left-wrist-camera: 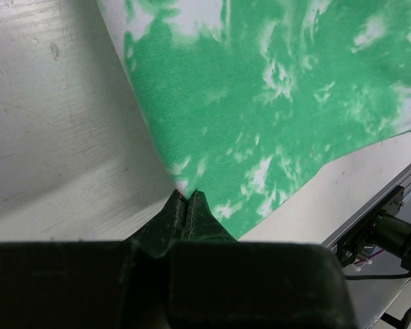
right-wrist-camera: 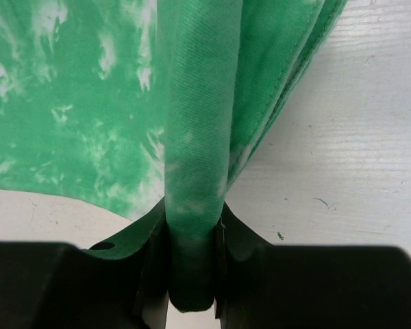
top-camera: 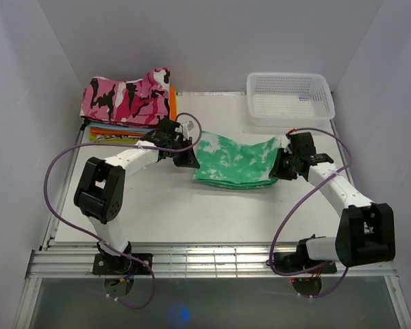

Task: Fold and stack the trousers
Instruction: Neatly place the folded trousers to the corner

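Trousers (right-wrist-camera: 192, 137) fold pinched between fingers (right-wrist-camera: 154, 274), white table (right-wrist-camera: 349, 137)

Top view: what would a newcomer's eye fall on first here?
The green and white trousers, stretched out in the centre of the view. The left pincer is shut on one corner, the right pincer on a thick fold at the other end. Behind lie a pink camouflage garment, far left, and a white basket, far right.

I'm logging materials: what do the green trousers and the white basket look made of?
The trousers: soft woven cloth, perhaps cotton, matte; a fine diagonal weave shows close up, and it drapes in folds. The basket: probably rigid white plastic; its walls are a moulded grid of small holes.
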### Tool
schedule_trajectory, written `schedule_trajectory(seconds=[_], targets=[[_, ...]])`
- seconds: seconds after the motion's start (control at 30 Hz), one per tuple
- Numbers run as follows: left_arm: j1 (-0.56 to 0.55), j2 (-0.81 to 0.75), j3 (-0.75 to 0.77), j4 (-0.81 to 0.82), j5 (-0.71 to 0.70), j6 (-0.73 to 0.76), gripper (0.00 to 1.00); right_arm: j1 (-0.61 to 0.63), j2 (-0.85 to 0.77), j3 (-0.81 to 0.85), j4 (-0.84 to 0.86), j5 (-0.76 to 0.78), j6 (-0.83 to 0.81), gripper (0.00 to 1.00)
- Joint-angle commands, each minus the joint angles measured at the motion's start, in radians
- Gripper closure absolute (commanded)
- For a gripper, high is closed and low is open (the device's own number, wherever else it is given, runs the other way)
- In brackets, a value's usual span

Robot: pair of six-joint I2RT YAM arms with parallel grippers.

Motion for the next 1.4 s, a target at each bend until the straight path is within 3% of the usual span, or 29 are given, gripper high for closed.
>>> schedule_trajectory(seconds=[0.0,0.13,0.37,0.77,1.0,1.17,1.37], targets=[[0.001,-0.082,0.016,-0.026,-0.032,0.036,1.0,-0.002,-0.012,0.065,0.015,0.03,-0.016,0.92],[-0.002,-0.09,0.06,-0.039,-0.041,0.114,1.0,0.014,-0.025,0.14,0.025,0.034,-0.037,0.92],[-0.004,-0.141,0.226,-0.015,-0.047,0.404,1.0,0.088,-0.071,0.237,0.065,0.088,-0.097,0.92],[0.019,-0.208,0.384,0.053,-0.165,0.475,1.0,0.192,-0.042,0.388,0.199,0.191,-0.177,0.92],[0.145,-0.175,0.528,0.066,-0.233,0.499,1.0,0.254,0.103,0.556,0.327,0.191,-0.215,0.92],[0.297,-0.138,0.645,0.051,-0.244,0.476,1.0,0.321,0.267,0.732,0.401,0.183,-0.217,0.92],[0.44,-0.167,0.602,0.157,-0.273,0.478,1.0,0.418,0.486,0.966,0.479,0.196,-0.197,0.92]])
